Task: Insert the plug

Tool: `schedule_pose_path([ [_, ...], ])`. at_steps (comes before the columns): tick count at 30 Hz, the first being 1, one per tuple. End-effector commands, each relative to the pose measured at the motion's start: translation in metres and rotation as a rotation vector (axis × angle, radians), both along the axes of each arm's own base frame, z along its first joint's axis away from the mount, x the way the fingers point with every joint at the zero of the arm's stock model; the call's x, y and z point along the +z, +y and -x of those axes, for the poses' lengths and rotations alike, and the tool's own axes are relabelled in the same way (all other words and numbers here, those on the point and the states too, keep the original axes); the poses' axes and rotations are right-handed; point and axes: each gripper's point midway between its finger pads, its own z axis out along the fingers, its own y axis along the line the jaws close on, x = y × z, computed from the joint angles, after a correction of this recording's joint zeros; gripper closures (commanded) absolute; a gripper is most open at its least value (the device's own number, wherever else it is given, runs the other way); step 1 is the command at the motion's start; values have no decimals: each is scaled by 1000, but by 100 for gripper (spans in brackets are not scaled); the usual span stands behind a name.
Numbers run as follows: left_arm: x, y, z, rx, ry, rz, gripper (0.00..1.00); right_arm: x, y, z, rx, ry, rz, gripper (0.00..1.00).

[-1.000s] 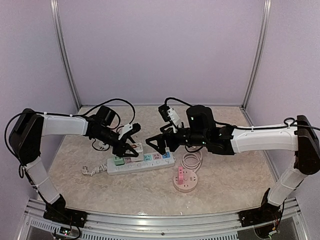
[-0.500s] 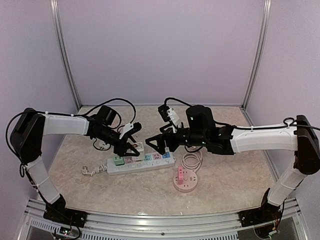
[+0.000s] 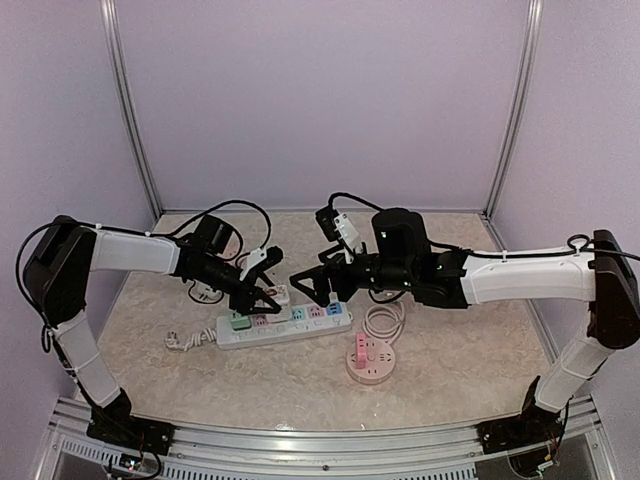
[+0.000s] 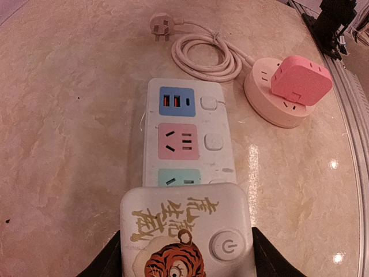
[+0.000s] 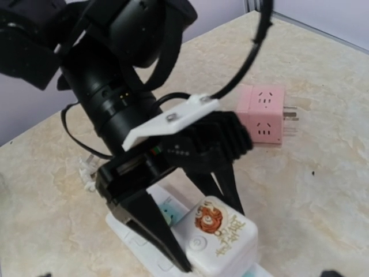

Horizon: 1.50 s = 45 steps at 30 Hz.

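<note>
The power strip [image 3: 283, 327] lies crosswise on the middle of the table [image 3: 450, 390], its own cord end [image 3: 178, 342] just off its left end. The adapter plug [image 4: 187, 231] sits over the strip's middle between the left gripper's [image 3: 268, 298] fingers, with the right gripper [image 3: 312, 292] just to its right and apart from it. Near the strip's right end, closer to the arms' bases, stands the round socket hub [image 3: 371, 366], a cube adapter [image 4: 301, 79] on top and a coiled cable [image 3: 383, 322] just behind it

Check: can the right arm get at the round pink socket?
Probably yes. The right gripper is open and empty near the strip, and the socket lies close by, with a cube adapter on top and its coiled cord beside it.
</note>
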Motion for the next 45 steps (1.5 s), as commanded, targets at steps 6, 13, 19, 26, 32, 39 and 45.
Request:
schedule_pose_path([
  [6,-58,10,25,-66,-46,-101,100,7,1,-1,9,4,-10,1],
  [13,-81,13,15,-8,-26,-216,100,7,1,-2,6,9,-17,1],
  [19,-86,14,24,-58,-4,-229,92,7,-1,-1,4,14,-15,1],
  [26,-4,-5,8,-42,-94,-101,1,13,-4,0,-1,5,-26,1],
  [32,64,-8,3,-45,-151,-99,1,20,-9,1,-15,-5,-32,1],
  [39,129,34,-49,223,-146,-88,1,32,-23,0,-63,-29,-35,1],
  [45,113,113,-136,559,-153,-324,1,30,-28,-3,-96,-21,-11,1],
])
